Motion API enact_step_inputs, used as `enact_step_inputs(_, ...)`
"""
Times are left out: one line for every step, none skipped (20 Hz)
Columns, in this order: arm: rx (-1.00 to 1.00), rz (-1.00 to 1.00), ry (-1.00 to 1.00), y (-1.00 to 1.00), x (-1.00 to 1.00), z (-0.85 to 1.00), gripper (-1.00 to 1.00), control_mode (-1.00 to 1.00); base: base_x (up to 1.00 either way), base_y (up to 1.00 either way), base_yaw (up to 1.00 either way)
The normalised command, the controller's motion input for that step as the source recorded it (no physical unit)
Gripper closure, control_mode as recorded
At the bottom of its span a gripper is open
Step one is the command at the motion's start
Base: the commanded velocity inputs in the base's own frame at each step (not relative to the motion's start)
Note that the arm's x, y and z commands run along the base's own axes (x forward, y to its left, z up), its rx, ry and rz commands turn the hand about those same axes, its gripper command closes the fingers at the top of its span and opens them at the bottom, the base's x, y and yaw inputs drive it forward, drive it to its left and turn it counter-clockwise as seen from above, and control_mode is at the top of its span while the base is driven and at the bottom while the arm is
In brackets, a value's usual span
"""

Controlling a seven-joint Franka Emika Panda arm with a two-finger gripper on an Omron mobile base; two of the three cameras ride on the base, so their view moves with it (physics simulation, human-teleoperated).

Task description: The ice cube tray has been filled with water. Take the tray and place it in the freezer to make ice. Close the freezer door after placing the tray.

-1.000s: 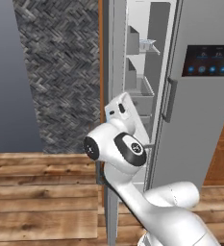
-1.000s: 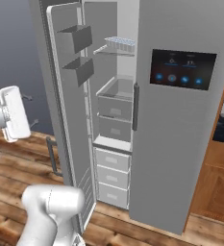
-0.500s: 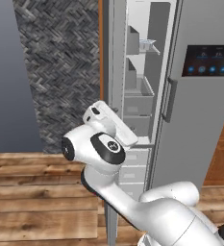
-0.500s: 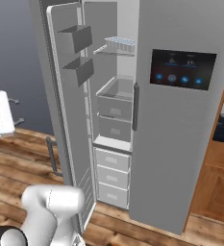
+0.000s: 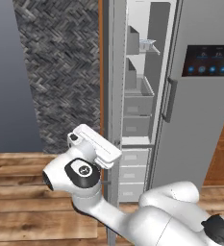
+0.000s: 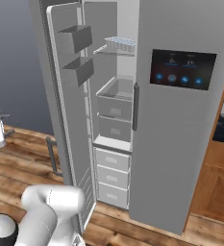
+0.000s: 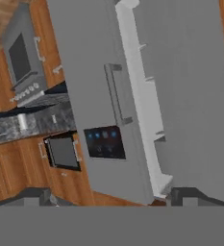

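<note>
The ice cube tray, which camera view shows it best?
The right base view: the ice cube tray lies on the freezer's top wire shelf, its pale cells facing the camera. In the left base view it is a small, edge-on shape. The hand view gives nothing clear of it.

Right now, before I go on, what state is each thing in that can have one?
freezer door: swung wide open.
freezer: open, shelves and drawers exposed.
ice cube tray: resting on the top shelf inside the freezer.
drawers: all pushed in.
door with touch-screen: shut.
gripper: open, holding nothing, away from the door.
</note>
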Motion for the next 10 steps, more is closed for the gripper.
enact_step_inputs(-0.24,-0.07,0.04,0.15,0.09,-0.64,-1.00,-1.00,0.00,0.00,0.00)
enact_step_inputs(-0.24,-0.08,0.06,0.09,0.11,-0.62,-1.00,-1.00,0.00,0.00,0.00)
enact_step_inputs(-0.23,-0.09,0.07,0.09,0.13,-0.54,-1.00,-1.00,0.00,0.00,0.00)
enact_step_inputs(-0.21,-0.10,0.09,0.11,0.12,-0.44,-1.00,-1.00,0.00,0.00,0.00)
enact_step_inputs(-0.19,-0.11,0.11,0.09,0.11,-0.31,-1.00,-1.00,0.00,0.00,0.00)
enact_step_inputs(-0.17,-0.12,0.12,0.09,0.09,-0.19,-1.00,-1.00,0.00,0.00,0.00)
enact_step_inputs(-0.15,-0.12,0.12,0.10,0.03,-0.05,-1.00,-1.00,0.00,0.00,0.00)
enact_step_inputs(-0.15,-0.12,0.11,0.14,0.00,0.00,-1.00,-1.00,0.00,0.00,0.00)
enact_step_inputs(-0.15,-0.12,0.11,0.14,0.00,0.00,-1.00,-1.00,0.00,0.00,0.00)
enact_step_inputs(-0.13,-0.13,0.13,0.14,0.00,0.00,-1.00,-1.00,0.00,0.00,0.00)
